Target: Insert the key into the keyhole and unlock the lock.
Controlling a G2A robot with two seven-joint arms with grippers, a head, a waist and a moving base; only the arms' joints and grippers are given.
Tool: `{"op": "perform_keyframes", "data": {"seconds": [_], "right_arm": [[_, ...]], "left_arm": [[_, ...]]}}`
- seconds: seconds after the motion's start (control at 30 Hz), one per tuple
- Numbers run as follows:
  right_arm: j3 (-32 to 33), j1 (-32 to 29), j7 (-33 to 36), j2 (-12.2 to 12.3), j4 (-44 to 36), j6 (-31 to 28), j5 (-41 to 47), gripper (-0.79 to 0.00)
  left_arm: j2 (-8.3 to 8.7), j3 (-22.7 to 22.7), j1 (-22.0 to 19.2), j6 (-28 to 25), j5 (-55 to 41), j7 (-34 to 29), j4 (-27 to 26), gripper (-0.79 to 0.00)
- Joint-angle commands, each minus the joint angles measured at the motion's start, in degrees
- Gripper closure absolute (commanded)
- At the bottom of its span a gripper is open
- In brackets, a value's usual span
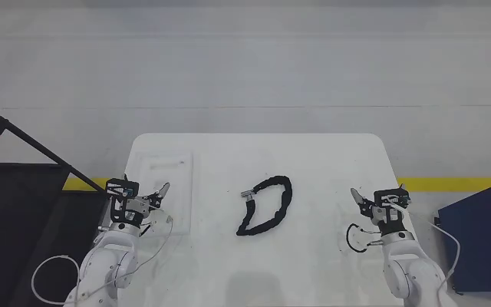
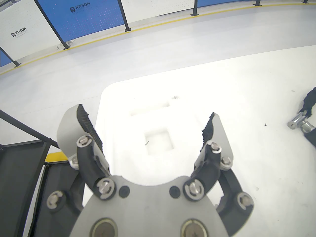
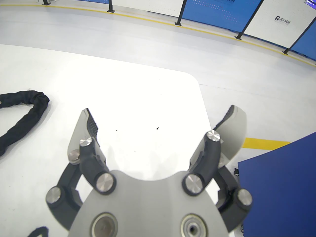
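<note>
On the white table (image 1: pixel 322 253), dead centre, lies the chain lock (image 1: pixel 270 207), a black-sleeved loop with its long axis running from about 1 o'clock to 7 o'clock. At 9 o'clock of it, near the table's edge, sits a white foam tray (image 2: pixel 123 134) with square recesses.

My left gripper (image 2: pixel 148 114) hangs over the tray, jaws spread wide and holding nothing. My right gripper (image 3: pixel 160 112) hangs near the table's 3 o'clock edge, also spread wide and empty, touching nothing.

The metal lock barrel (image 2: pixel 297 123) caps the loop's 10 o'clock end, so it lies toward 3 o'clock from my left jaws and 9 o'clock from my right. I judge the left arm slightly nearer, and the barrel's end face looks turned toward it.

A small dark sliver (image 2: pixel 147 143) lies in the tray's nearer recess, straight ahead of my left jaws. It may be the key, but it is too small to tell.
</note>
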Motion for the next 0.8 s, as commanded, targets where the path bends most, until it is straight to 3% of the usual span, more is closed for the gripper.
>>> {"op": "perform_keyframes", "data": {"seconds": [0.0,0.4,0.57,0.77], "right_arm": [[0.0,0.0,0.0,0.0,0.0,0.0,0.0,-0.785],[0.0,0.0,0.0,0.0,0.0,0.0,0.0,-0.784],[0.0,0.0,0.0,0.0,0.0,0.0,0.0,-0.785],[0.0,0.0,0.0,0.0,0.0,0.0,0.0,-0.785]], "left_arm": [[0.0,0.0,0.0,0.0,0.0,0.0,0.0,-0.785],[0.0,0.0,0.0,0.0,0.0,0.0,0.0,-0.784],[-0.13,-0.2,-0.8,2.6,2.8,0.7,0.6,-0.785],[0.03,-2.5,-1.9,1.1,3.8,0.6,-0.3,-0.785]]}}
